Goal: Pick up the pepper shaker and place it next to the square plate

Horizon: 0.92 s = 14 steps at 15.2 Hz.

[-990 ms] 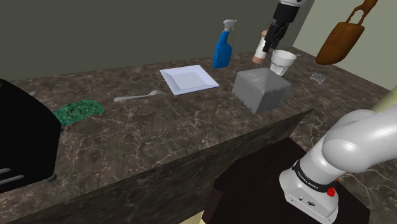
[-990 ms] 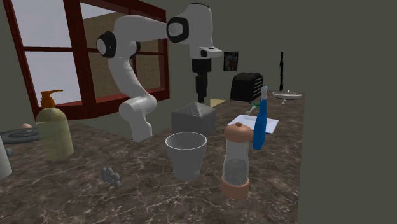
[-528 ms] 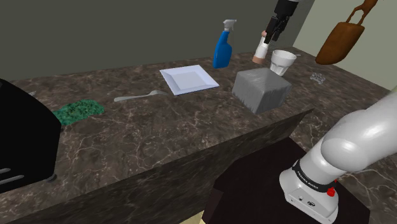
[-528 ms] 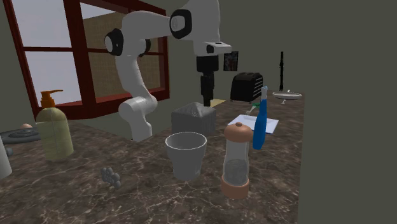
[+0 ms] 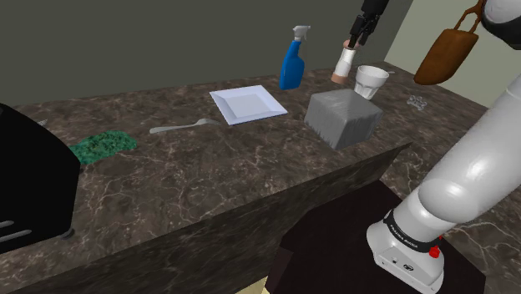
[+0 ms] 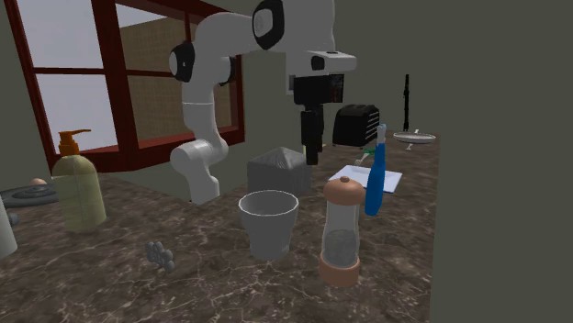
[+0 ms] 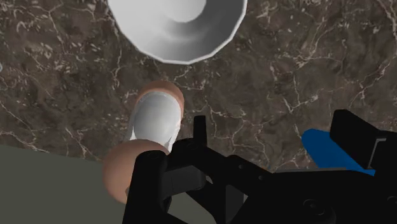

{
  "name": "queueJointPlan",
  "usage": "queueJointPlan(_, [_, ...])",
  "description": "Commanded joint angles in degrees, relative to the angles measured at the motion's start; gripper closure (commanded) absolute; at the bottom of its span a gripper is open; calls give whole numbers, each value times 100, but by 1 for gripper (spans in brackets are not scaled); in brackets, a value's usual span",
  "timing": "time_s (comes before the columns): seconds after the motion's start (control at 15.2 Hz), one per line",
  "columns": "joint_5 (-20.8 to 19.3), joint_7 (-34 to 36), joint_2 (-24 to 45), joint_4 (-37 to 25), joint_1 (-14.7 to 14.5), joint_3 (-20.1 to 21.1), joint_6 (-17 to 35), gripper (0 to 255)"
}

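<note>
One second ago the gripper was lower in the shoulder view. Now the gripper [image 5: 356, 38] is higher up the picture, right over the pepper shaker [image 5: 343, 64]. The shaker stands upright on the dark marble counter [image 5: 217, 167], unmoved, between the blue spray bottle [image 5: 291, 67] and the white cup [image 5: 371, 82]. The square plate [image 5: 247, 103] lies past the bottle, well apart from the shaker.

From the second exterior view the arm has swung toward that view's right and the gripper has come lower, beside the grey block [image 6: 278, 172]. It is still behind the shaker, which stands near the camera just beside the cup.

Through the wrist view the fingers [image 7: 147, 181] are spread and clasp nothing. The shaker's brown cap shows just beside one finger, not between the two, with the cup beyond it and the bottle by the other finger.
</note>
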<state>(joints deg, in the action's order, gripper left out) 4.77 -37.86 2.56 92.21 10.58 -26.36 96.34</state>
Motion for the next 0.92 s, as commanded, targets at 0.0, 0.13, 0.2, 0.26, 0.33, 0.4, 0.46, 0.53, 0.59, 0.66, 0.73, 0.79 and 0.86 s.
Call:
queueJointPlan(0.0, [206,-189,438,-519,140,-106,-105,0])
queueJointPlan(0.13, [454,-381,932,-1135,348,-193,-265,0])
queueJointPlan(0.2, [585,-469,1191,-1475,472,-225,-363,0])
queueJointPlan(0.26, [721,-548,1462,-1840,613,-248,-476,0])
queueJointPlan(0.33, [862,-618,1745,-2237,769,-262,-606,0])
queueJointPlan(0.4, [1007,-676,2045,-2676,948,-265,-756,0])
queueJointPlan(0.46, [1111,-707,2271,-3021,1092,-255,-878,0])
queueJointPlan(0.53, [1088,-708,2235,-2888,1067,-244,-778,0])
queueJointPlan(0.59, [1073,-711,2204,-2760,1038,-243,-681,0])
queueJointPlan(0.66, [1059,-714,2176,-2638,1009,-244,-586,0])
queueJointPlan(0.73, [1047,-718,2151,-2521,983,-244,-494,0])
queueJointPlan(0.79, [1037,-721,2129,-2409,958,-244,-404,0])
queueJointPlan(0.86, [1028,-725,2109,-2301,935,-243,-315,0])
